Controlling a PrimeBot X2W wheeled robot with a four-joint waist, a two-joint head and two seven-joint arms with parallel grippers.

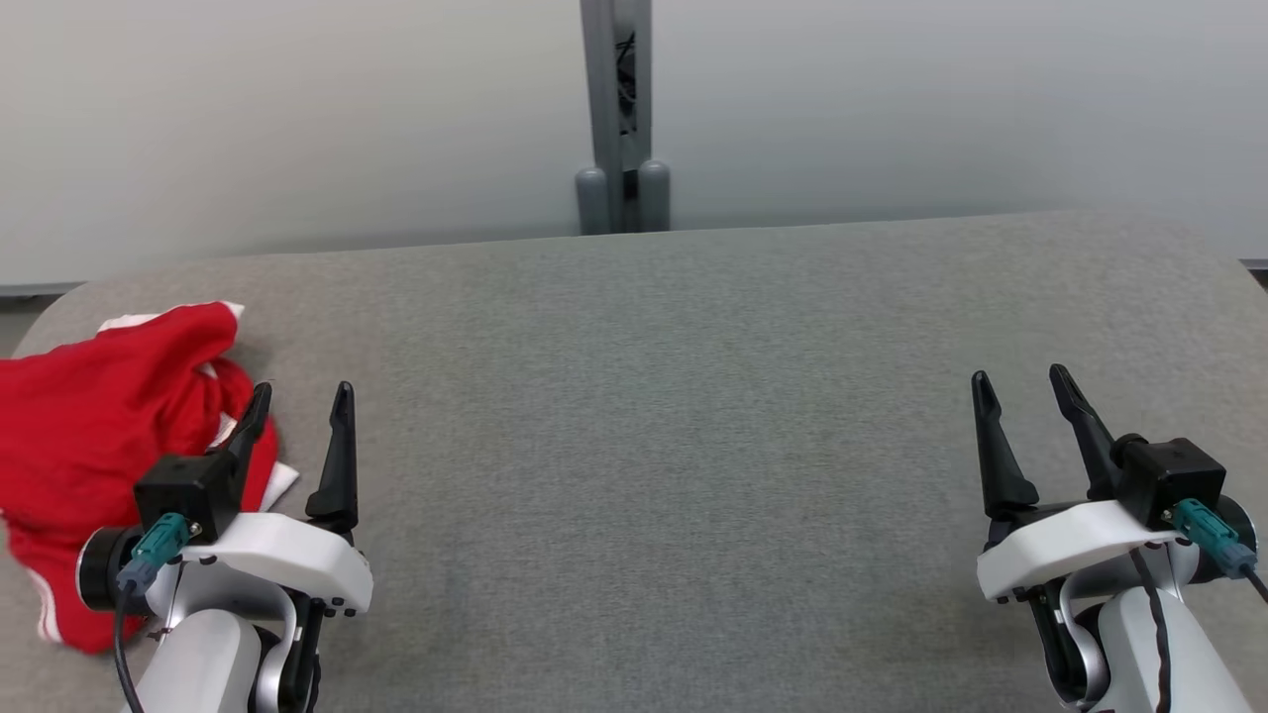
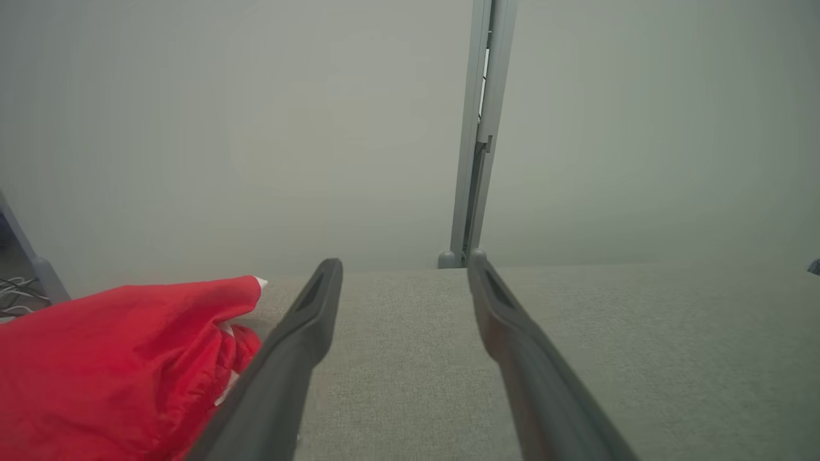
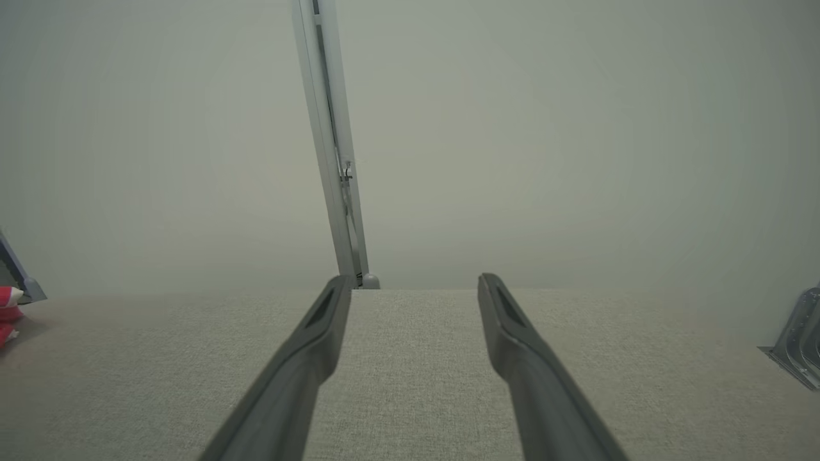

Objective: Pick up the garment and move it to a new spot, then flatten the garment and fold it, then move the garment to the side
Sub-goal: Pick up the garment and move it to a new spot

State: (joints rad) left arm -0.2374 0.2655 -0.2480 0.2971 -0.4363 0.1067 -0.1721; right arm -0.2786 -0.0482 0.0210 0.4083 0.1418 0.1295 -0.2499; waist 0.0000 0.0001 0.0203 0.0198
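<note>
Work surface: a grey fabric-covered table [image 1: 654, 416] with rounded far corners and an even weave. At 12 o'clock, behind its far edge, a grey upright post [image 1: 616, 89] stands between pale wall panels [image 1: 297, 119], with rounded caps [image 1: 591, 201] at its foot (one on either side). Left wrist view: loose cables [image 2: 16, 288] at 9 o'clock. Right wrist view: a metal bracket [image 3: 801, 333] at 3 o'clock.
</note>
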